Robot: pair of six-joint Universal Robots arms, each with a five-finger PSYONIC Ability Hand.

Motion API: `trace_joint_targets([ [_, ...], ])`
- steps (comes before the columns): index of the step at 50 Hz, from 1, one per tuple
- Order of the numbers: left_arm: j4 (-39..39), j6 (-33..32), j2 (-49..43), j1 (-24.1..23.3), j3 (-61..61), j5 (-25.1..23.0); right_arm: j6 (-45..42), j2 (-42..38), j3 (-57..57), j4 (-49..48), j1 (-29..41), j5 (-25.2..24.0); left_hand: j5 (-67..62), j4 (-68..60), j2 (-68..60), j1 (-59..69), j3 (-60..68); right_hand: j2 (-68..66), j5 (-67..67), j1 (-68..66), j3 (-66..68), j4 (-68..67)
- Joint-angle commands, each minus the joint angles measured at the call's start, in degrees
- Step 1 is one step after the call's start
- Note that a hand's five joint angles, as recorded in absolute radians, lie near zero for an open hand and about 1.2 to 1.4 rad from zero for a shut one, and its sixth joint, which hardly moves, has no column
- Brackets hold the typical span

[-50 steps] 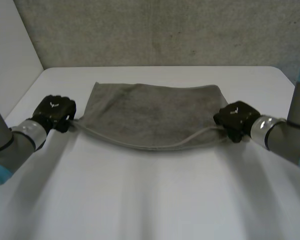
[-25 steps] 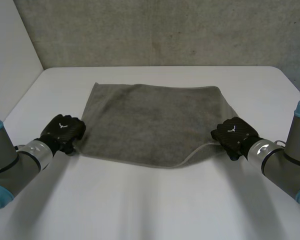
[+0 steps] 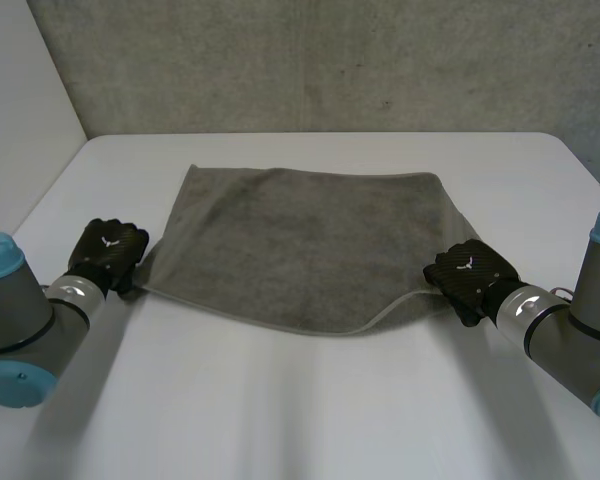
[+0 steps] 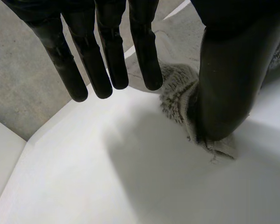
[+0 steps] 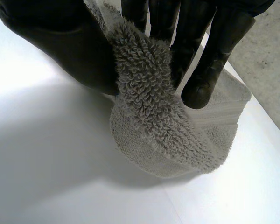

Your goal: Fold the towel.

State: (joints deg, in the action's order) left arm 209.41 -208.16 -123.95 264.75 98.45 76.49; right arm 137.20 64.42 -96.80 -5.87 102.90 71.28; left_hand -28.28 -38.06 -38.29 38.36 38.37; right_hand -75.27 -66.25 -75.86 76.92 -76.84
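White, smooth surface (image 3: 310, 420) with rounded far corners. Carries one grey towel (image 3: 300, 240), spread flat over the far middle, inside every rim. Far edge straight; near edge bowed toward the front, lowest right of centre, with a pale hem curling up there. Left near corner drawn out to a point and pressed flat on the white top. Right near corner bunched into a thick looped fold, its underside resting on the surface.

towel (image 3: 310, 240) near corners hidden under left hand (image 3: 108, 255) and right hand (image 3: 467, 275), left arm (image 3: 20, 325) and right arm (image 3: 570, 335) cut by edges
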Motion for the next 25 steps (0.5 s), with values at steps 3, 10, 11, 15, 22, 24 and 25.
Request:
trace_joint_targets([
  [3, -0.7, 0.2, 0.3, 0.2, 0.4, 0.1, 1.0, 0.2, 0.1, -1.2, -0.2, 0.2, -28.5, -28.7, -28.4, 28.4, 28.4, -4.7, -3.8, -4.1, 3.1, -3.2],
  [10, -0.9, 0.8, 7.0, 0.2, 1.0, 0.3, 5.3, 3.6, 1.3, -1.2, -0.6, 0.3, -41.7, -41.9, -41.7, 41.6, 41.6, -4.7, -3.8, -4.1, 3.1, -3.2],
  [11, -0.9, 0.8, 7.1, 0.2, 1.0, 0.3, 5.4, 3.6, 1.3, -1.2, -0.6, 0.3, -41.7, -41.9, -41.7, 41.6, 41.6, -4.7, -3.8, -4.1, 3.1, -3.2],
  [15, -1.7, 3.6, 15.5, -0.4, 0.1, 0.3, 11.2, 11.7, 4.9, -0.8, -0.9, 0.2, -41.7, -41.9, -41.7, 41.6, 41.6, -4.7, -3.8, -4.1, 3.1, -3.2],
  [22, -3.6, 8.5, 27.2, -0.7, -3.1, 0.2, 17.3, 20.0, 11.8, 2.3, -1.4, 0.0, -41.7, -41.9, -41.7, 41.6, 41.6, -4.7, -3.8, -4.1, 3.1, -3.2],
  [24, -5.2, 9.2, 29.6, -0.6, -3.6, 0.0, 17.1, 21.5, 13.5, 5.3, -1.9, 0.0, -41.7, -41.9, -41.7, 41.6, 41.6, -4.7, -3.8, -4.1, 3.1, -3.2],
  [25, -7.2, 9.4, 31.6, -0.5, -4.1, -0.3, 16.4, 22.5, 15.1, 9.4, -3.0, -0.2, -41.7, -41.9, -41.7, 41.6, 41.6, -4.7, -3.8, -4.1, 3.1, -3.2],
])
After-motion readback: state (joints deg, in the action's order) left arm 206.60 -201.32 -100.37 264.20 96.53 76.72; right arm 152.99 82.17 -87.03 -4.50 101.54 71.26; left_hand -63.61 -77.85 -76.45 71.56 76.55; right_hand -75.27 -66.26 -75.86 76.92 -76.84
